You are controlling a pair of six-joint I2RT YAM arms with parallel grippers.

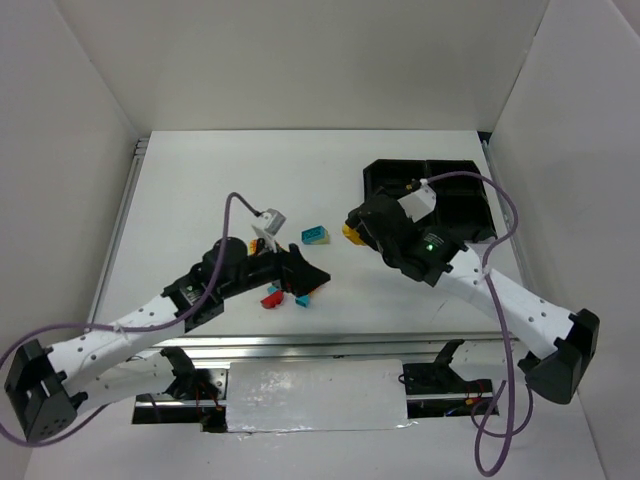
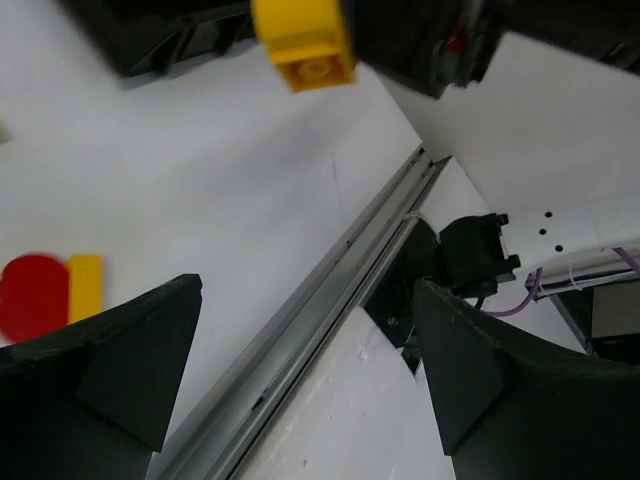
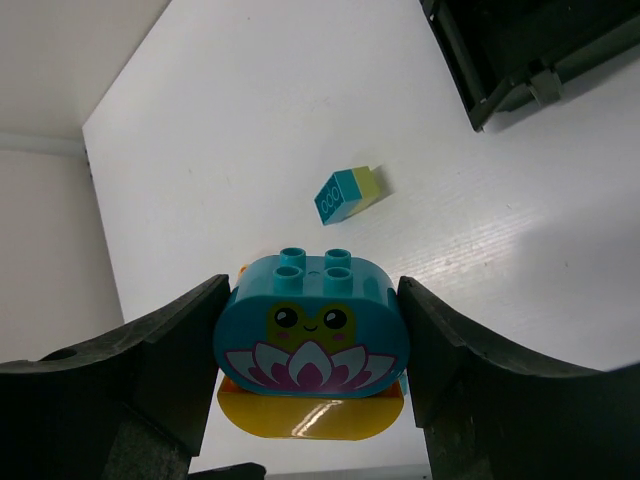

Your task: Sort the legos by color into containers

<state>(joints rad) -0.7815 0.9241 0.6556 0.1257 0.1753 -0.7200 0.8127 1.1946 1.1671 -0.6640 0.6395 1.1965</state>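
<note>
My right gripper (image 1: 353,231) is shut on a stacked lego: a rounded teal brick with a frog-and-lotus face (image 3: 312,335) on top of a yellow piece (image 3: 310,420). It hangs above the table, left of the black tray (image 1: 440,190). The left wrist view shows the yellow underside (image 2: 303,42). A teal and yellow-green brick (image 1: 315,235) lies on the table beyond it; it also shows in the right wrist view (image 3: 347,194). My left gripper (image 1: 306,274) is open and empty (image 2: 310,385), above a red brick (image 1: 270,298) and a teal brick (image 1: 303,299).
The table's metal front rail (image 2: 300,340) runs under my left gripper. A red round piece (image 2: 32,296) and a yellow piece (image 2: 87,286) lie left of the left fingers. The tray's corner (image 3: 500,70) is at the upper right. White walls enclose the table.
</note>
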